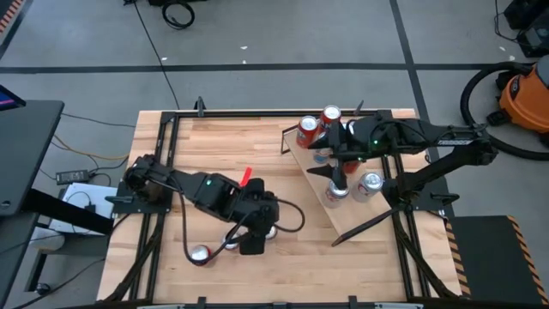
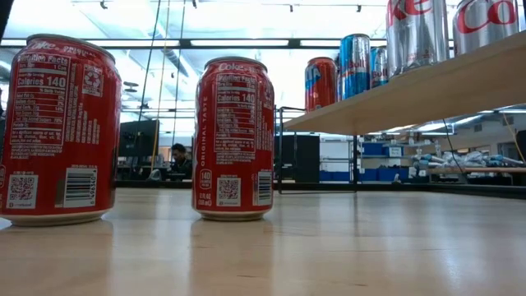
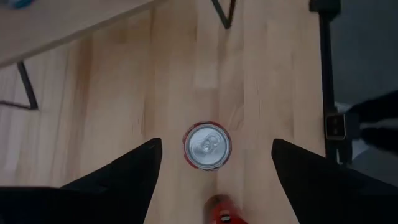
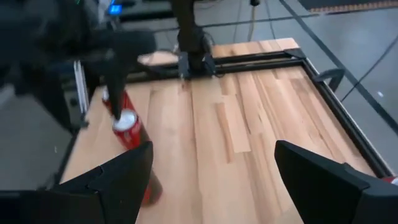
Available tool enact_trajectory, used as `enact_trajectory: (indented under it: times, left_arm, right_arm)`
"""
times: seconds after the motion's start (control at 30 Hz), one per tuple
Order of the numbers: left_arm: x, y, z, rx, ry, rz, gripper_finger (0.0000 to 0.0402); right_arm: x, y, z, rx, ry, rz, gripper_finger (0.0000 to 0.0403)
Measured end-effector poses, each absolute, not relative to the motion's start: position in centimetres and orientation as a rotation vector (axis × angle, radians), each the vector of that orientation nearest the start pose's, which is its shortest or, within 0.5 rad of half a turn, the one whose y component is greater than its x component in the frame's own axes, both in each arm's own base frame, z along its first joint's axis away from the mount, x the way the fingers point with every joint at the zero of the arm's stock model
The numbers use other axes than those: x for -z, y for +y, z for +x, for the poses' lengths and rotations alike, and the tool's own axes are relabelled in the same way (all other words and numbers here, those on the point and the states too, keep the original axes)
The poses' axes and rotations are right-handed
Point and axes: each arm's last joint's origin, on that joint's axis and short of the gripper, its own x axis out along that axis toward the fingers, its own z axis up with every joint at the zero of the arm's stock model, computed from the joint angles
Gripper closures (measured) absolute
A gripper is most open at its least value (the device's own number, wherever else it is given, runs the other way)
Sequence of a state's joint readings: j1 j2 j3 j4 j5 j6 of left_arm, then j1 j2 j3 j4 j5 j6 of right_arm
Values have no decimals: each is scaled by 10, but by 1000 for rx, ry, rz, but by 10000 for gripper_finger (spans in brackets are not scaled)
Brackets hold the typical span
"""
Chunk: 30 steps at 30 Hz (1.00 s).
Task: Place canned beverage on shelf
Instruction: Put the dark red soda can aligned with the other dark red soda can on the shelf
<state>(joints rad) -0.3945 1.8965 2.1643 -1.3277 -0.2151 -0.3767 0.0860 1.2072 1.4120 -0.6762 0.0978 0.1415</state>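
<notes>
Three red cans stand upright on the wooden tabletop (image 2: 329,247): one (image 2: 57,127) close to the low camera, the others (image 2: 234,136) farther off. My left gripper (image 1: 256,236) hangs open, pointing down over one red can (image 3: 207,146), whose silver top shows between and below the fingers (image 3: 134,168); they do not touch it. The other two cans stand toward the near left. The sloped light wood shelf (image 1: 360,215) at the right holds several red, blue and silver cans (image 2: 419,33). My right gripper (image 1: 330,150) is open and empty above the shelf.
A black metal frame (image 1: 171,129) runs around the tabletop. The shelf's thin black supports (image 3: 25,87) stand on the table near the cans. Bare wood lies between the cans and the shelf (image 1: 292,197). An orange vacuum (image 1: 523,94) stands on the floor at the far right.
</notes>
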Motion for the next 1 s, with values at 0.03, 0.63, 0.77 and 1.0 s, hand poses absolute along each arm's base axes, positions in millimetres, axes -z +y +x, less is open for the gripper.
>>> enact_trajectory:
  times: [0.03, 0.63, 0.77, 1.0]
  left_arm:
    - [-392, -139, 345, -15, 1021, -4, 91]
    - [-378, -179, 312, 138, 1173, 177, 142]
    - [-360, -189, 303, 130, 1187, 215, 149]
    - [-341, -195, 288, 58, 1164, 48, 164]
  right_arm:
    - [-416, 18, 240, 56, 457, 125, 56]
    - [-416, 52, 234, 149, 424, 345, 56]
    - [-416, 59, 233, 173, 408, 329, 56]
    - [-421, 60, 234, 154, 357, 289, 56]
